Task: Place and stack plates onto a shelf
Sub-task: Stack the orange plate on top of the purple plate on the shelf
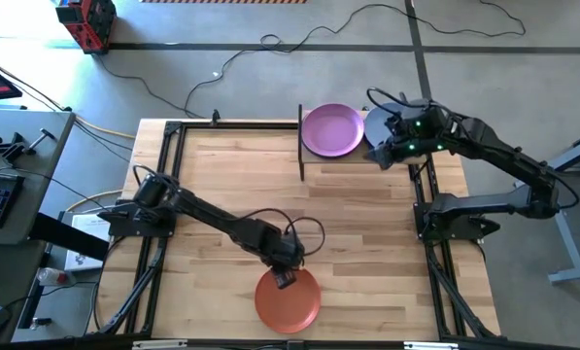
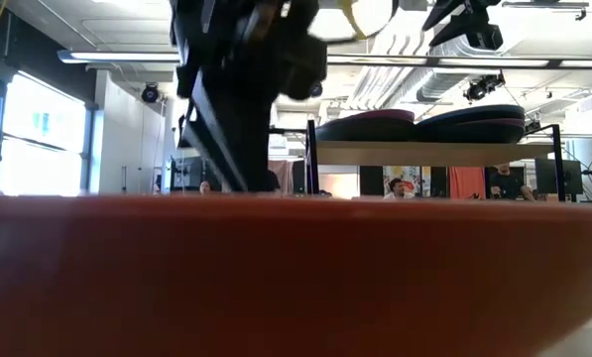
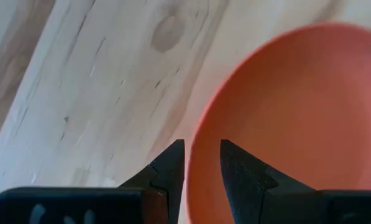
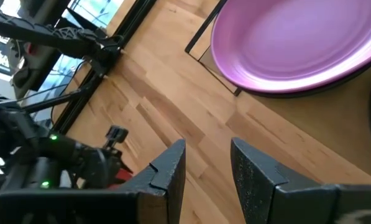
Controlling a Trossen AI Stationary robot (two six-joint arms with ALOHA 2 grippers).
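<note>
Orange plate (image 1: pixel 288 300), lower centre of the high view, lying on the table (image 1: pixel 367 253) near its front edge. The left gripper (image 3: pixel 202 163) stands at the plate's rim with its fingers a narrow gap apart, one finger over the wood and one over the plate's inside; whether they already pinch the rim cannot be told. Purple plate (image 1: pixel 331 129), top centre, rests on the shelf (image 1: pixel 314 156), topping a stack there; beside it to the right a bluish plate (image 1: pixel 375 124) is partly hidden under the right gripper (image 4: pixel 207 163), which hovers above the shelf, fingers slightly parted and holding nothing.

The step in hand appears to be picking up the orange plate. It would go best with the rim seated deep between the fingers before lifting, and the plate kept level on its way to the shelf.

The left wrist view alone shows the fingers astride the rim. The low view alone shows the shelf's height and two stacks in profile, its foreground filled by the orange plate. The high view alone shows both arms whole.
</note>
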